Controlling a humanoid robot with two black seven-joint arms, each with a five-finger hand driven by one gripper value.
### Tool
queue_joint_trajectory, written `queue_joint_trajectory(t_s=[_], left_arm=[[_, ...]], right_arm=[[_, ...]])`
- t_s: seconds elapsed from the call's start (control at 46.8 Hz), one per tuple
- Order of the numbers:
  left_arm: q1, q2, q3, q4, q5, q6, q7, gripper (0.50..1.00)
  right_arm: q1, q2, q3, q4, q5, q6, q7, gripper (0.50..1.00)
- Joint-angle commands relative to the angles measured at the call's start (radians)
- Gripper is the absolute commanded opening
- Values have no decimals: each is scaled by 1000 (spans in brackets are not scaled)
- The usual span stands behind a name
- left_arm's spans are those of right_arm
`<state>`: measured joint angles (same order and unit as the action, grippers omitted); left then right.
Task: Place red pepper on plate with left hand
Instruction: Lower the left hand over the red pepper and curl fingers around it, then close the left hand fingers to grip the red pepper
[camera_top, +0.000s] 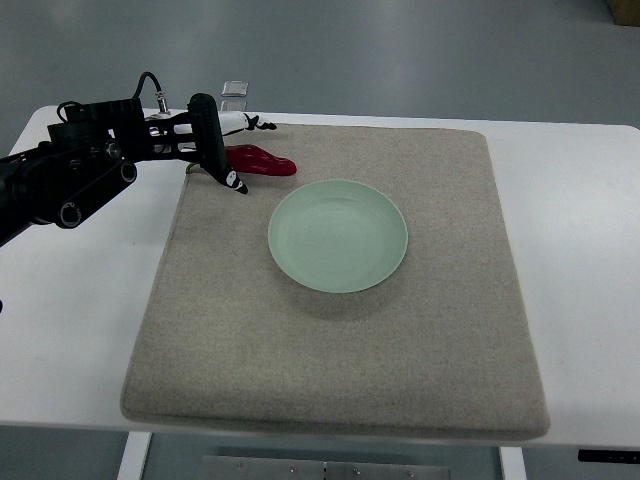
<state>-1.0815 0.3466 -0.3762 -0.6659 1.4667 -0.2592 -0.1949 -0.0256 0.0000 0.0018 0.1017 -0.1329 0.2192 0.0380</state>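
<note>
Grey floor fills the background beyond a white counter (580, 200), and most of the counter is covered by a large square mat of beige felt-like fabric (400, 360) with rounded corners. From the top view, a round pale green ceramic plate (338, 235) sits near the middle of the mat, a little toward the far side, with nothing on it. A glossy red pepper (262, 161), long and slightly curved, lies on the mat near its far left corner, apart from the plate and up-left of its rim. The black left arm enters from the picture's left edge above the bare counter, and its left hand (212, 140) is over the mat's far left corner, right beside the stalk end of the pepper. Its dark fingers (222, 165) point down and toward the pepper, one tip ending just beside it; they are open, not closed on the pepper. A small clear plastic item (234, 94) sits at the counter's far edge behind the hand.
</note>
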Motion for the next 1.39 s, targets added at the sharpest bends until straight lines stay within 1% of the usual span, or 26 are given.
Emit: queue_joint_trajectory(t_s=[0.0,0.15,0.363,0.449,0.492,0.556,0.599,0.684,0.727,0.791,0.855,0.898,0.962,1.026,1.09,1.304,1.326,1.368], left_arm=[[0,-1,3,5,3,-11,0,969],[-4,-1,25,8,6,-11,-3,936],[-8,-3,36,6,6,-11,-3,861],[-8,-3,36,6,6,-11,-3,851],[-6,-3,36,6,6,-9,-3,825],[-6,-3,36,8,6,-11,-3,816],[-6,-3,36,6,6,-11,-3,791],[-6,-3,36,6,6,-11,-3,771],[-6,-3,37,5,6,-11,-3,741],[-6,-5,37,2,6,-11,-3,735],[-5,-5,37,2,6,-11,-3,703],[-5,-5,37,2,6,-11,-3,696],[-5,-5,39,2,6,-11,-3,660],[-5,-5,40,2,4,-11,-3,641],[0,-5,43,2,4,-11,-3,598],[5,-5,43,-1,4,-15,-3,581],[5,-5,43,-1,4,-15,-3,572],[5,-5,43,-1,4,-15,-3,540]], right_arm=[[1,0,0,0,1,0,0,928],[1,0,0,1,-1,0,0,930],[1,0,0,0,-1,0,0,928],[1,0,0,0,-1,0,0,928],[0,0,0,1,-1,0,0,928],[0,0,0,0,1,0,-1,928],[1,0,0,0,1,0,0,928],[0,0,0,0,-1,0,0,928],[0,0,0,0,1,0,0,928],[1,0,0,0,-1,0,0,928],[1,0,0,0,-1,0,0,928],[1,0,0,0,-1,-1,0,928],[1,0,0,0,1,0,0,928],[0,0,0,0,-1,0,0,928],[0,0,0,0,-1,0,0,928],[0,0,0,0,-1,-1,0,928],[0,0,0,1,-1,0,0,928],[0,0,0,0,1,-1,0,928]])
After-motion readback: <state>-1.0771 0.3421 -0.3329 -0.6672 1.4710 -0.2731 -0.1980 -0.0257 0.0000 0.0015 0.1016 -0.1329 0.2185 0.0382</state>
